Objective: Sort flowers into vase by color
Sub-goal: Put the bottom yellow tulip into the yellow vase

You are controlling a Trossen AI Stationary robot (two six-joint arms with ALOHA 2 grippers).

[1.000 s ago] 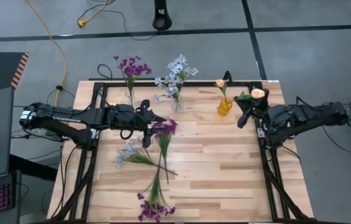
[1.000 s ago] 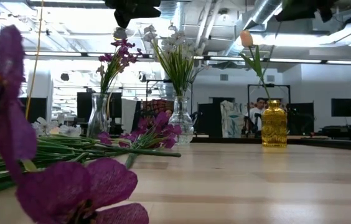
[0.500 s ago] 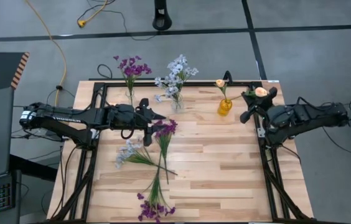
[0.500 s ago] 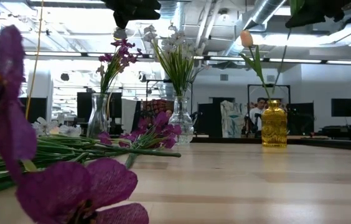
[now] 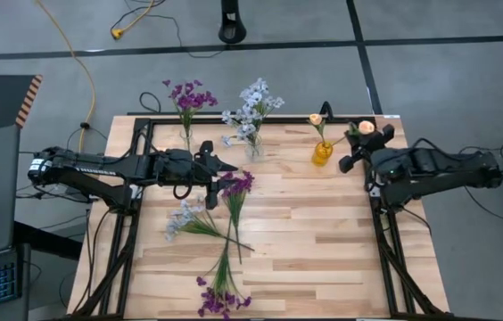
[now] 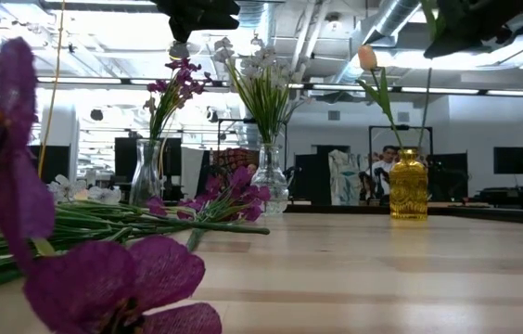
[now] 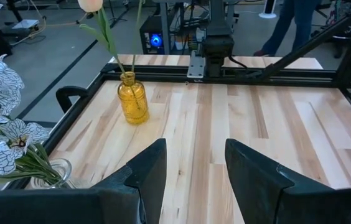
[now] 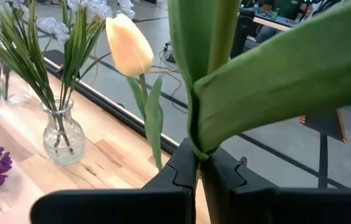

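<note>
My right gripper (image 5: 357,147) is at the table's far right, shut on a peach tulip whose bud (image 5: 366,127) stands above it. Its green stem (image 6: 426,111) drops toward the mouth of the yellow vase (image 5: 322,153), which holds another peach tulip (image 5: 316,119). A clear vase (image 5: 186,138) holds purple sprigs and another clear vase (image 5: 253,147) holds blue-white ones. Purple sprigs (image 5: 235,187) and a blue-white sprig (image 5: 180,218) lie flat on the table. My left gripper (image 5: 223,169) hovers open above them. My right gripper pinches the tulip's stem (image 8: 195,146) between its two fingers, just below where a broad leaf (image 8: 275,81) branches off. The fingers come level from the table's right, across the stem. The flower is lifted clear and upright, its lower stem (image 7: 137,31) hanging down to the yellow vase's mouth.
More purple sprigs (image 5: 220,299) lie at the near edge, close in front of the low camera. A black frame (image 5: 385,232) runs along the table's sides. Bare wood (image 5: 314,241) spans the centre and right. A person (image 6: 387,162) sits in the room beyond the table.
My right gripper has moved toward the far edge and left, toward the yellow vase, still shut on the tulip. The tulip's stem has swung from slanted to nearly upright above the vase's mouth.
</note>
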